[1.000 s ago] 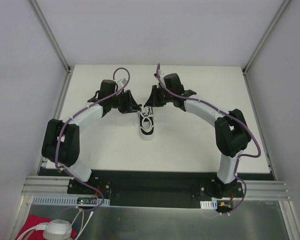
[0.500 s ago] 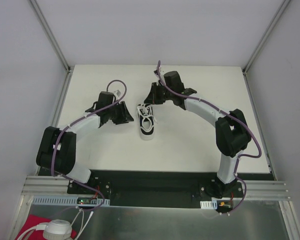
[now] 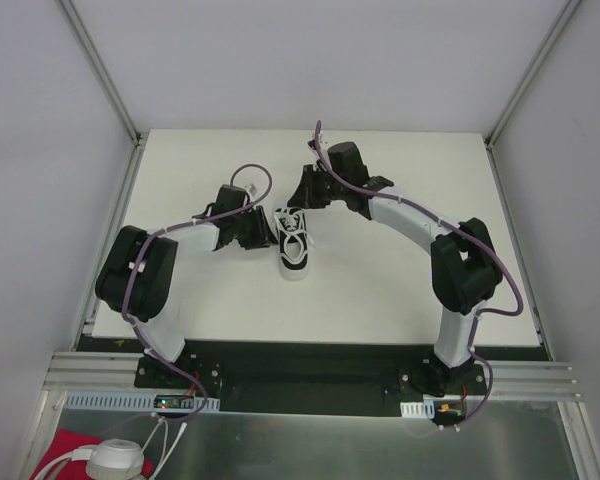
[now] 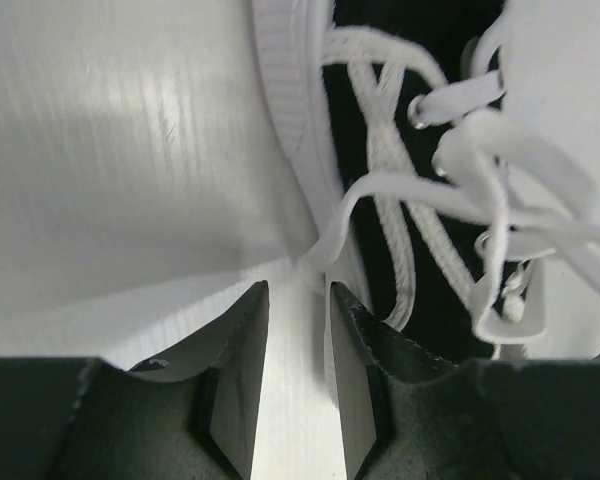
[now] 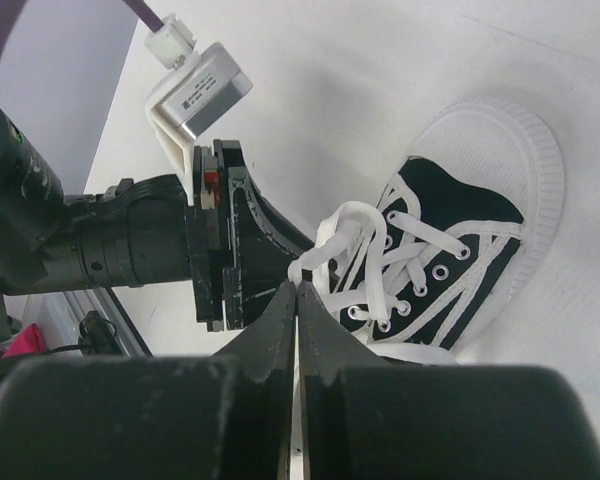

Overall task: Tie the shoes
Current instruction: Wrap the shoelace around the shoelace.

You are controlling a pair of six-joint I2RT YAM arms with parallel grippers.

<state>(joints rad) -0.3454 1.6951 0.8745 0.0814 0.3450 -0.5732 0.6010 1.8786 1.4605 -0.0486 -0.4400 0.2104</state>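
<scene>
Left gripper (image 4: 297, 292) sat beside the shoe (image 3: 294, 250), fingers slightly apart; right gripper (image 5: 296, 290), above the shoe, pinched a lace (image 5: 355, 210).

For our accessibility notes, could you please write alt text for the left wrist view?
The left pincer, dark jaws narrowly parted, points across a white table at a loose white lace strand reaching its tips. Beyond lies a black sneaker with a white sole rim and tangled laces.
</scene>
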